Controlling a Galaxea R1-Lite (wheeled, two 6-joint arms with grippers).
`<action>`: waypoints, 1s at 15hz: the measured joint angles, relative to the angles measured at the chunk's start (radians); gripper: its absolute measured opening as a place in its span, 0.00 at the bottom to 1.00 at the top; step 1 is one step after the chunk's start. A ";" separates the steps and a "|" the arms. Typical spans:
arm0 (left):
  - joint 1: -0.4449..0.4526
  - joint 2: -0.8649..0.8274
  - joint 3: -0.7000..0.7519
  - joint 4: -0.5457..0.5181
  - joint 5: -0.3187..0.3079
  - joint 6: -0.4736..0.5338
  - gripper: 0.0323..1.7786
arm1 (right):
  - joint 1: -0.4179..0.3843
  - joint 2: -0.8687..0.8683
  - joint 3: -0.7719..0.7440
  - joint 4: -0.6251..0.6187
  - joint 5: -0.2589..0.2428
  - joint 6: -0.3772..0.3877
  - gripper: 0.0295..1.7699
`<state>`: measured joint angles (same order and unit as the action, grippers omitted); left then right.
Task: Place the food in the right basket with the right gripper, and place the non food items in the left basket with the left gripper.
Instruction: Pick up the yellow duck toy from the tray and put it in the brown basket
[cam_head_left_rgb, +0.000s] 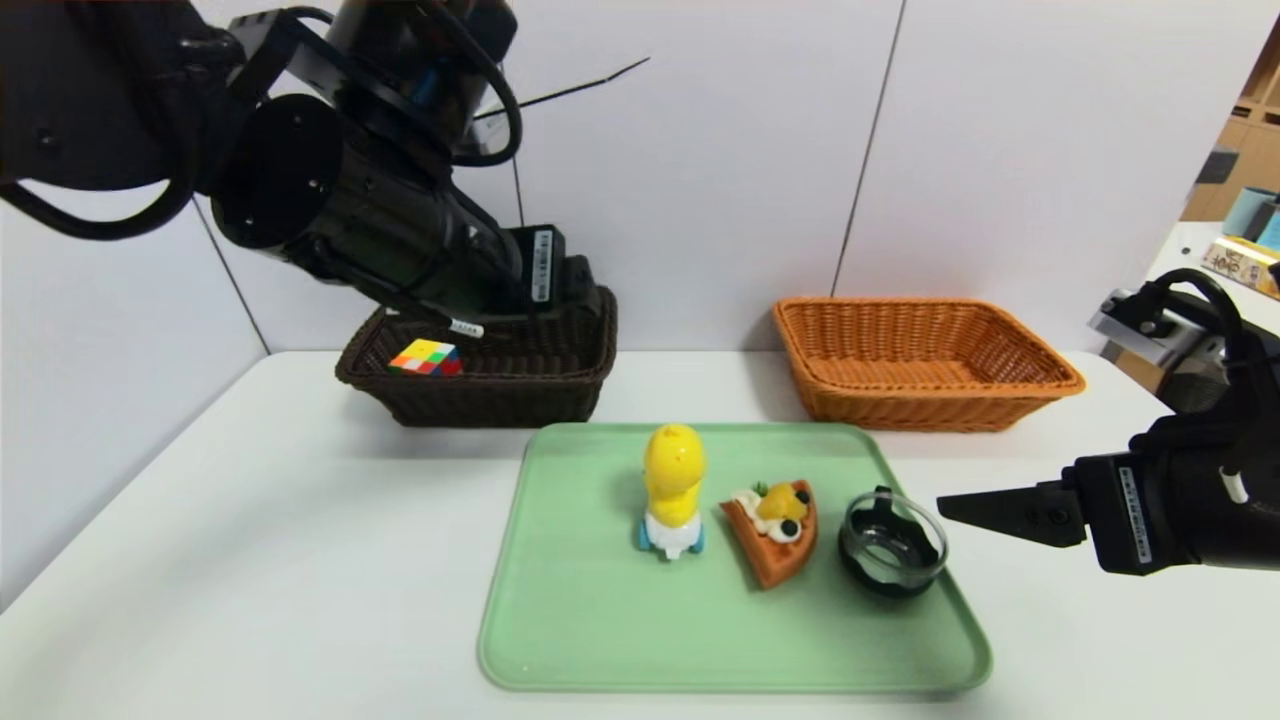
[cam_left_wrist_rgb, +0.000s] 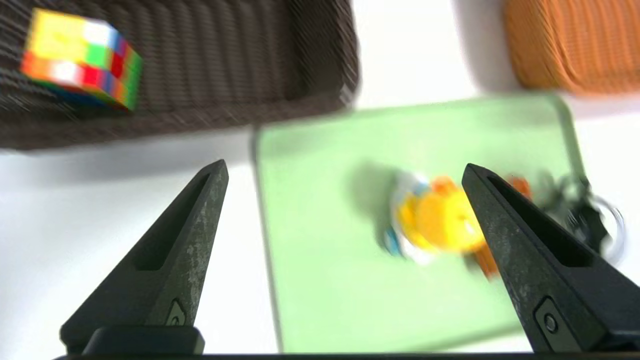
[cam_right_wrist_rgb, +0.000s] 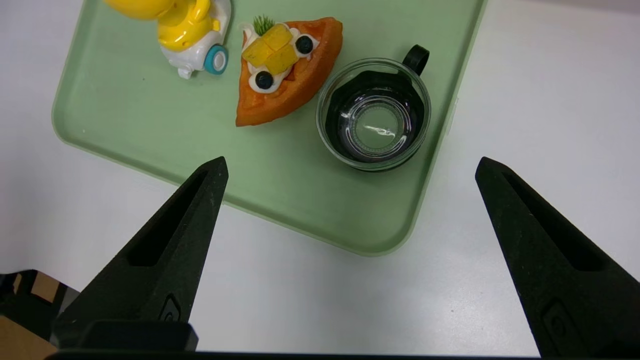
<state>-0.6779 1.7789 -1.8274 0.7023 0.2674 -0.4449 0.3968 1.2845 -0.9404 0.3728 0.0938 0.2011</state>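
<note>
White walls behind, and a white bench carrying a green tray with two baskets at the back. The puzzle cube lies in the left basket, the dark one; the right basket holds nothing that we can see. On the tray stand the duck toy, the food just beside it, and the glass bowl near the tray's right edge.

Here is our worry: those three sit close together. We think a wide reach for the duck could knock the food wedge, and a grab for the wedge could clip the bowl or topple the tall duck.

The left end effector hangs above the bench between dark basket and tray, fingers spread wide, holding nothing. The right end effector hovers off the tray's right side, also spread wide, touching nothing.
</note>
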 joint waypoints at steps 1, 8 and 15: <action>-0.042 -0.020 0.044 -0.001 0.004 -0.010 0.94 | -0.005 -0.001 0.004 0.000 0.000 0.001 0.97; -0.228 -0.129 0.491 -0.278 0.074 -0.017 0.95 | -0.018 -0.007 0.019 0.000 0.003 -0.002 0.97; -0.295 -0.148 0.908 -0.892 0.080 0.077 0.95 | -0.007 -0.003 0.020 0.000 0.010 -0.006 0.97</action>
<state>-0.9728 1.6309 -0.9198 -0.1900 0.3477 -0.3674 0.3896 1.2811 -0.9202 0.3732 0.1038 0.1947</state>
